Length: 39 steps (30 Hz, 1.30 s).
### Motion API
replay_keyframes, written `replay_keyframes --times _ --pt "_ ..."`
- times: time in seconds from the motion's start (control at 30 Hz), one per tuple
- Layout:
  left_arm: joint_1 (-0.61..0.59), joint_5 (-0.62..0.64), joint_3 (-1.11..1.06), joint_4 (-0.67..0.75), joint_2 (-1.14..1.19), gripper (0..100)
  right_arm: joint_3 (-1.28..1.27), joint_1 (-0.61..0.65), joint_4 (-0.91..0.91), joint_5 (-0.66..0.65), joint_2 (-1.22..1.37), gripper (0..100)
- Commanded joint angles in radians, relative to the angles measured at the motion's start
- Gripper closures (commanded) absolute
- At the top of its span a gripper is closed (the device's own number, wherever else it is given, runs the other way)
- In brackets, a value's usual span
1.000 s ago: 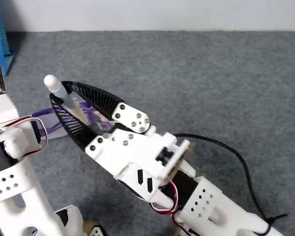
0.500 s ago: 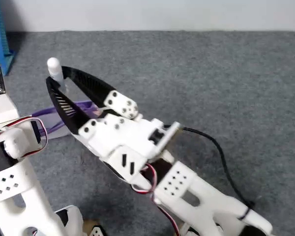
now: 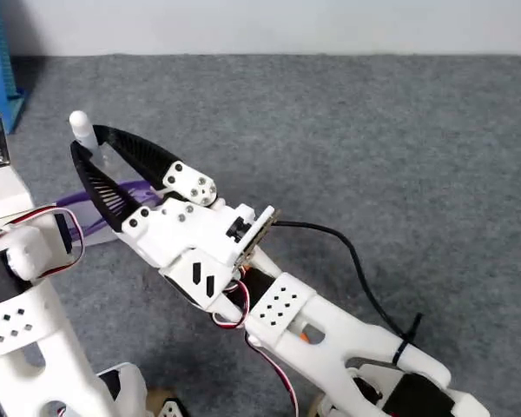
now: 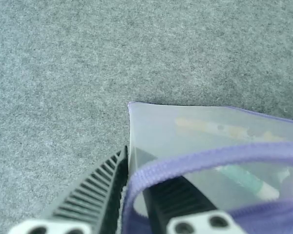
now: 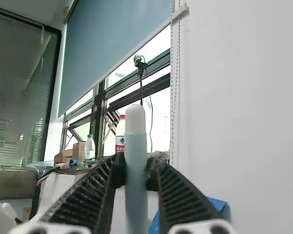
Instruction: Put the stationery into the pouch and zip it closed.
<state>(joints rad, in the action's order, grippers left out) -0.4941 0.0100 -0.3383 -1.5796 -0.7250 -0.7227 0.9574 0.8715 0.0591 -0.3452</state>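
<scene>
A see-through pouch (image 4: 210, 141) with a purple zipper band (image 4: 195, 158) hangs above the grey felt, and its purple edge (image 3: 91, 208) also shows in the high view. Inside it lie a teal pen (image 4: 244, 180) and a pale pencil (image 4: 219, 129). My left gripper (image 4: 132, 168) is shut on the pouch's zipper edge near its corner. My right gripper (image 3: 82, 155) hangs over the pouch's far end, shut on a pale blue pen with a white cap (image 3: 80, 124). That pen (image 5: 135, 146) stands nearly upright between the black ribbed fingers (image 5: 95, 190).
A blue box (image 3: 0, 78) stands at the far left edge by the white wall. The left arm's white body (image 3: 22, 295) fills the near left corner. A black cable (image 3: 356, 261) trails from the right arm over open grey felt to the right.
My right arm has swung left and away from the camera with the pen, lowering it a little and tipping it more upright. The left arm has kept still.
</scene>
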Motion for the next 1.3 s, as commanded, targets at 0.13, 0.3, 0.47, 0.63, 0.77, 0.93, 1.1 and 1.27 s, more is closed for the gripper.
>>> replay_keyframes --times 0.13,0.3,0.47,0.63,0.77,0.93,1.1,1.27 --pt "-0.003 -0.005 0.002 0.0 -0.017 99 0.012 -0.002 0.019 0.012 0.064 99.1" --pt "-0.003 -0.005 0.002 -0.002 -0.017 99 0.012 -0.002 0.01 -0.038 0.085 92.0" --pt "-0.003 -0.005 0.002 0.0 -0.017 99 0.015 0.002 -0.102 -0.103 -0.004 78.6" --pt "-0.003 -0.005 0.002 0.002 -0.017 99 0.015 -0.005 -0.34 -0.098 -0.186 78.6" --pt "-0.003 -0.005 0.002 0.003 -0.017 99 0.017 -0.068 -0.67 -0.095 -0.364 78.6" --pt "-0.003 -0.005 0.002 0.005 -0.017 99 0.017 -0.211 -1.059 0.058 -0.518 78.6" --pt "-0.006 -0.005 0.002 0.005 -0.017 99 0.011 -0.358 -1.328 0.078 -0.532 78.6" --pt "-0.008 -0.005 0.002 0.005 -0.017 99 0.011 -0.394 -1.615 0.075 -0.495 78.7"
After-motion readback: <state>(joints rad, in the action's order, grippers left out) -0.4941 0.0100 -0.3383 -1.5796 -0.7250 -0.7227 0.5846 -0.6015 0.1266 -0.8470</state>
